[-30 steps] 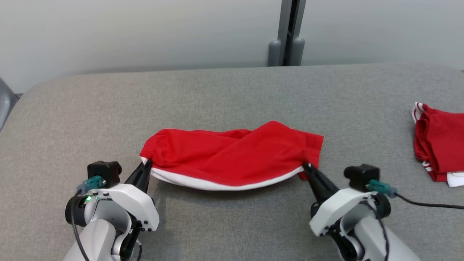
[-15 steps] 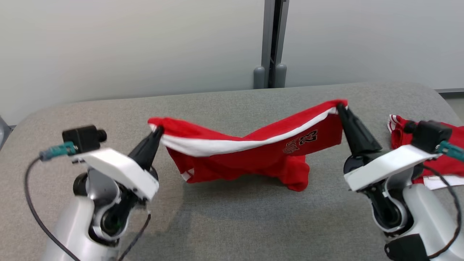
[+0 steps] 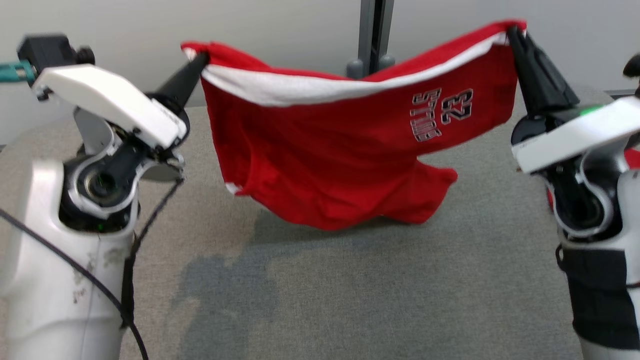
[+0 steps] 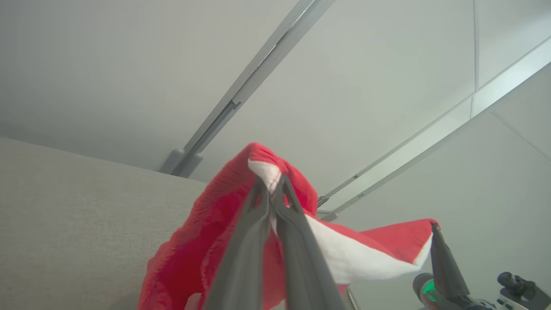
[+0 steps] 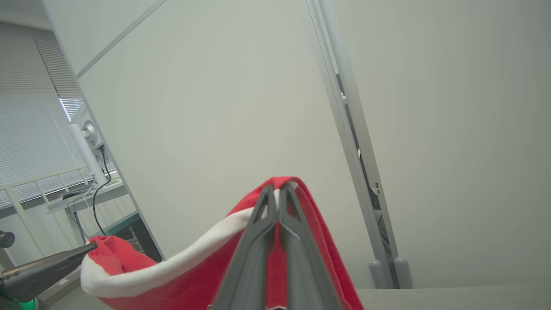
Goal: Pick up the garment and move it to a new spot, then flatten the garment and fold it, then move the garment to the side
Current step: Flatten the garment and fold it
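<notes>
Nearest to us, our left tool [image 3: 201, 58] and right tool [image 3: 513, 33] were both raised. Each was clenched on an end of the white-banded edge of the red garment [image 3: 340, 150]. The wrist views showed each pair of fingers pinched tight with cloth between them.

The garment hung spread between the two tools, above the grey desk [image 3: 350, 290]. Its banded edge sagged a little in the middle, and its lower part bunched into folds just over the desk. We could not tell whether the lowest fold touched the surface.

We judged the pick-up done and the carry to a new spot under way. Setting the garment down, flattening it, folding it and moving it to the side were all still to do.

On the writing, the cloth carried a white-outlined print [image 3: 440, 116] near the right tool. It showed two digits that read like "23" beside a short word. The letters were too blurred for us to read with confidence. We saw no other label.

Behind it all stood a pale wall with a grey post [image 3: 372, 30].
</notes>
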`<state>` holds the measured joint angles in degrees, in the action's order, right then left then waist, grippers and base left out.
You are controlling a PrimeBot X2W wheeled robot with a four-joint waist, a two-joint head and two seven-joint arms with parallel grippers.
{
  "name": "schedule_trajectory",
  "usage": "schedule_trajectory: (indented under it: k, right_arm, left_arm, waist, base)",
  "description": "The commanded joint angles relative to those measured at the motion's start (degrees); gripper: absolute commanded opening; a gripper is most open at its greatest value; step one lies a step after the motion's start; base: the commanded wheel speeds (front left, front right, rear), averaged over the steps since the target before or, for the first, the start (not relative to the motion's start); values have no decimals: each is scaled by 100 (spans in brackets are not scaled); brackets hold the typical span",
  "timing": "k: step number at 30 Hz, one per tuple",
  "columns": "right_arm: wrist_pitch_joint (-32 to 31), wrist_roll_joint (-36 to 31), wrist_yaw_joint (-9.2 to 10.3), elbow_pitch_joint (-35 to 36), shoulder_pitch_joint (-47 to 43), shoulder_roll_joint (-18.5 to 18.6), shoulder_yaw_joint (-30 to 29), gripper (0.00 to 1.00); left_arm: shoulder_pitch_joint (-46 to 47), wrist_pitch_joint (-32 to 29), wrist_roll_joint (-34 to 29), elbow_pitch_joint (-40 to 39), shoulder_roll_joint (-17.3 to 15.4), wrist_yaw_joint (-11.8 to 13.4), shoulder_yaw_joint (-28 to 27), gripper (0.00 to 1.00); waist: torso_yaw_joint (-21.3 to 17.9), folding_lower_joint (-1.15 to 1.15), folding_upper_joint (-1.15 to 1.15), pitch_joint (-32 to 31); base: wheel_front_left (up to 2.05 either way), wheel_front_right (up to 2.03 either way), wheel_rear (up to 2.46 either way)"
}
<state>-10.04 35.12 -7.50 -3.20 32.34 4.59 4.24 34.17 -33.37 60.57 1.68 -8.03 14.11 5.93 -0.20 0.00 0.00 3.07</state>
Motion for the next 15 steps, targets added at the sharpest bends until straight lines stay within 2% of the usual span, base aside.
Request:
schedule_trajectory:
  k: [1, 3, 8, 15]
  right_arm:
    - [-65, -7, 3, -6, 184, -20, -12, 0]
    - [-293, -145, 3, -232, 992, -25, -181, 0]
    - [-210, -344, 3, -1029, 2769, -95, -294, 0]
    - [962, -899, 3, -2386, 4791, -123, -82, 0]
  left_arm:
    - [220, -36, 7, 38, 5, 41, -29, 0]
    - [1130, -196, -6, 427, -17, 227, -46, 0]
    - [2888, -43, -450, 1359, -171, 101, 148, 0]
    - [5065, 1290, -990, 2950, -95, -627, 182, 0]
  waist:
    - [-2, 0, 0, 323]
    - [-6, 0, 0, 835]
    - [-80, 0, 0, 1756]
    - [-132, 0, 0, 2657]
  base:
    - [0, 0, 0]
    - [0, 0, 0]
    - [0, 0, 0]
    - [0, 0, 0]
